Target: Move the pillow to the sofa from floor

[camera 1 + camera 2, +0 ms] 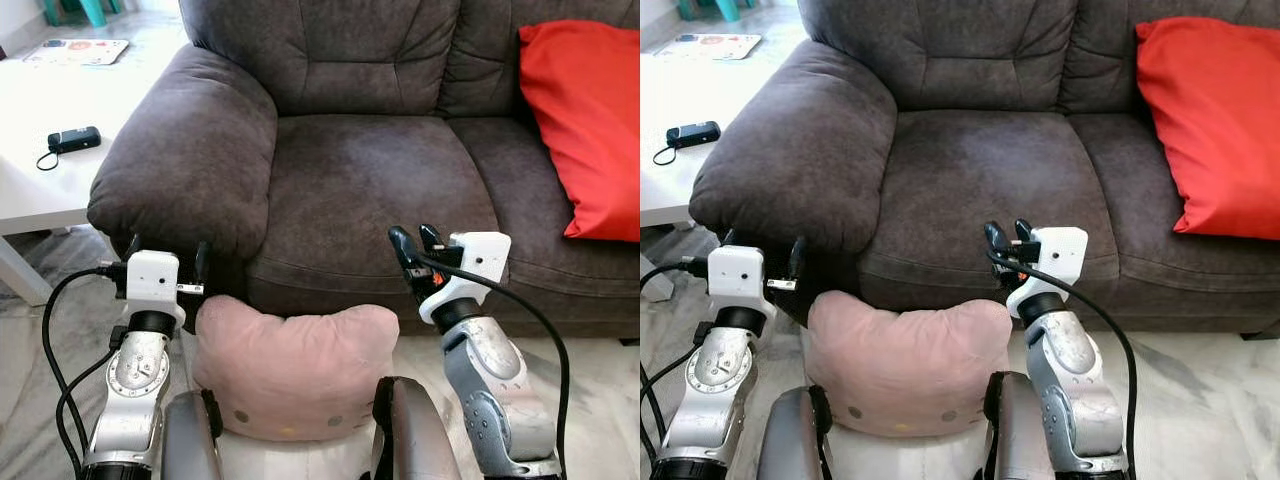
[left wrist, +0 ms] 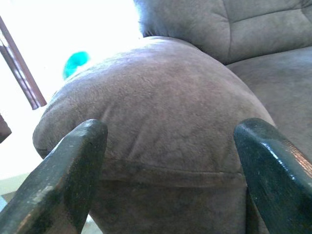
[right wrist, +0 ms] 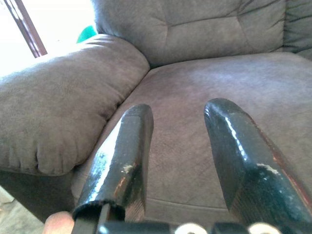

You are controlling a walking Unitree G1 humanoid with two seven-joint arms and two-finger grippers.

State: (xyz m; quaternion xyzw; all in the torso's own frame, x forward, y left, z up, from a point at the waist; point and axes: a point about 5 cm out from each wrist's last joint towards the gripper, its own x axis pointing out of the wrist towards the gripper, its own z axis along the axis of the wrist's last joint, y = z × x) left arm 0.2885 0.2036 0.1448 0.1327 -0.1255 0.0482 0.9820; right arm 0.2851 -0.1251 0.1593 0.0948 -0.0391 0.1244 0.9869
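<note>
White table (image 1: 40, 120) at 10 o'clock w/ a black device (image 1: 73, 139) on it. L gripper (image 1: 166, 260) at 8 o'clock, fingers wide apart, holding nothing, facing the sofa (image 1: 340, 190) armrest; pink pillow (image 1: 292, 368) on floor at 6 o'clock, against sofa front, between both arms. R gripper (image 1: 413, 246) at 4 o'clock over the seat's front edge, fingers partly apart, nothing held; red cushion (image 1: 585, 120) on the seat at 2 o'clock.
</note>
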